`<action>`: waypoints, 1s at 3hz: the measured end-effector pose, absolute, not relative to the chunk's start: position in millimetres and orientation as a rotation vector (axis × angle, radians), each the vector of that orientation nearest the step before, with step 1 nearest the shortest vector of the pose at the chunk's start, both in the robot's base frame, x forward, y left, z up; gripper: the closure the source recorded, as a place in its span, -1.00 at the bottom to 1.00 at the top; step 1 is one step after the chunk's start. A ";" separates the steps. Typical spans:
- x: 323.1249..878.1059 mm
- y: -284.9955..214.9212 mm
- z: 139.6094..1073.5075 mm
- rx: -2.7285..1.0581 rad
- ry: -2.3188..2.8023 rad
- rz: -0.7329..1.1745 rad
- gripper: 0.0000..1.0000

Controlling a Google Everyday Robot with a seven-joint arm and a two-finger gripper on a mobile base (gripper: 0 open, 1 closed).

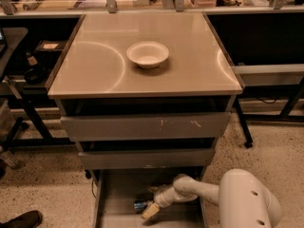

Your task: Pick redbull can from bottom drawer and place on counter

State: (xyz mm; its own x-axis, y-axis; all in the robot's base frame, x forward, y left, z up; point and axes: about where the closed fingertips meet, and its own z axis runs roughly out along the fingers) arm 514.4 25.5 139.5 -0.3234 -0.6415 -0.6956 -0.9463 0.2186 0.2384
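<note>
The bottom drawer (116,198) is pulled open at the foot of the grey cabinet. The redbull can (140,205) is a small silver and blue shape low on the drawer floor, near its middle. My gripper (150,211) reaches down into the drawer from the right on the white arm (199,191). It sits right against the can's right side. The counter (95,65) is the glossy beige top of the cabinet, with no can on it.
A white bowl (147,54) stands on the counter, slightly right of centre. The two upper drawers (142,126) are pushed in above my arm. Dark benches and table legs flank the cabinet. A shoe (21,219) shows at the bottom left on the speckled floor.
</note>
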 end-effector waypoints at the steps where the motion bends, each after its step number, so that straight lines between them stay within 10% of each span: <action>1: 514.3 25.5 139.5 -1.464 2.046 0.898 -0.16; 3: 514.3 25.6 139.4 -1.464 2.046 0.898 0.77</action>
State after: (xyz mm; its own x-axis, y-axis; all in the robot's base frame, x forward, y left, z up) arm 514.3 25.6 139.4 -0.3234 -0.6415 -0.6956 -0.9462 0.2184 0.2385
